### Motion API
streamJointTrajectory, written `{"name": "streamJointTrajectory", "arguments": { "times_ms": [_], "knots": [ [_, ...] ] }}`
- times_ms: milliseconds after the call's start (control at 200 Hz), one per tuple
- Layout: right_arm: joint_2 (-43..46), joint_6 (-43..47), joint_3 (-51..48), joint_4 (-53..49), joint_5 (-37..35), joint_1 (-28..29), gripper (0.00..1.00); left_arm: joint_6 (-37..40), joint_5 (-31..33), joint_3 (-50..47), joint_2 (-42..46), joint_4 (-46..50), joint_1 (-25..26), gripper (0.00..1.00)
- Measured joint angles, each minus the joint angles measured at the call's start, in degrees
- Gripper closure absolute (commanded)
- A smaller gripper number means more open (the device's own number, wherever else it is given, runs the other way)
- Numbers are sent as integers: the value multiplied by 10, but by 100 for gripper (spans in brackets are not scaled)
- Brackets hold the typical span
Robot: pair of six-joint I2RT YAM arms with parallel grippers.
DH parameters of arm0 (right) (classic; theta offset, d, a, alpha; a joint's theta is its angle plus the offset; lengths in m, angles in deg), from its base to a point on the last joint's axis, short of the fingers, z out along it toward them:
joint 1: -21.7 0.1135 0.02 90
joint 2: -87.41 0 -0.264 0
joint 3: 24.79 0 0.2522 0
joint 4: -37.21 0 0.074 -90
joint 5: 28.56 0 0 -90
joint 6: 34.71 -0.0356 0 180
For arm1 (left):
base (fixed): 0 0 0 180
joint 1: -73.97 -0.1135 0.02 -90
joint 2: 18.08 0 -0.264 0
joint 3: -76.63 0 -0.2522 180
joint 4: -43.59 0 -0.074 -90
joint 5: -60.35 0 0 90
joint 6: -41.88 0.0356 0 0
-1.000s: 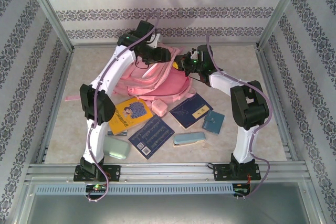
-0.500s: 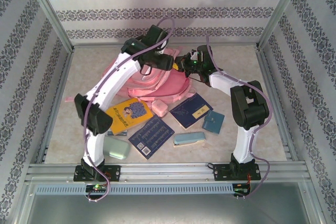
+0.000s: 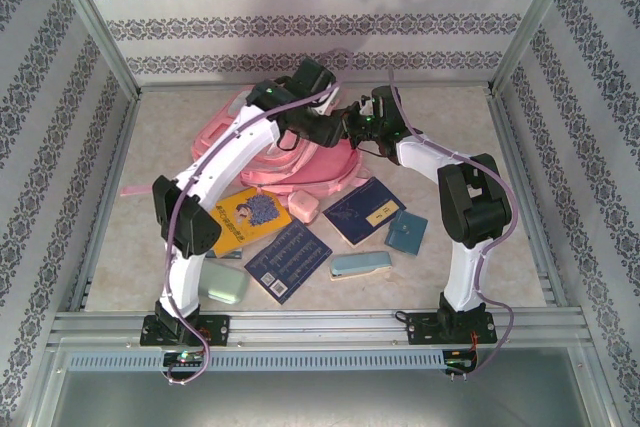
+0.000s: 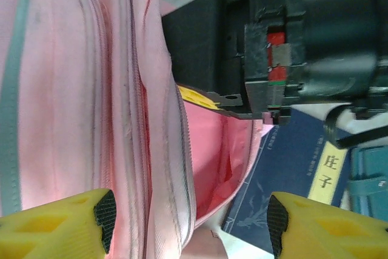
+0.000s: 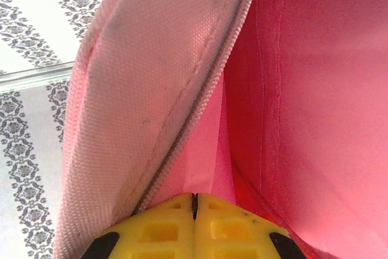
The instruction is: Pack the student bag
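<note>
Now our right gripper (image 5: 194, 203) pinches the student bag (image 5: 151, 83) by its edge; our left gripper (image 4: 189, 222) stands wide open, empty.

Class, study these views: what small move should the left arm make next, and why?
Probably lower the left gripper, jaws open, onto the free pocket lip of the student bag and grip it. The right gripper is shut on the other zip edge, and the opening looks narrow for the blue book.

From above, much of the student bag (image 3: 300, 167) is hidden (the 2 arms (image 3: 250, 132) cross over it).
</note>
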Motion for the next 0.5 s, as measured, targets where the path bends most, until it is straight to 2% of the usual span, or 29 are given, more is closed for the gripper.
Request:
{"name": "streamJointTrajectory", "arguments": {
  "times_ms": [280, 500],
  "knots": [
    [1, 4, 0, -12, 0, 0, 100, 10, 74, 21, -21, 2, 5, 35],
    [2, 4, 0, -14, 0, 0, 100, 13, 75, 25, -37, 2, 5, 35]
  ]
}}
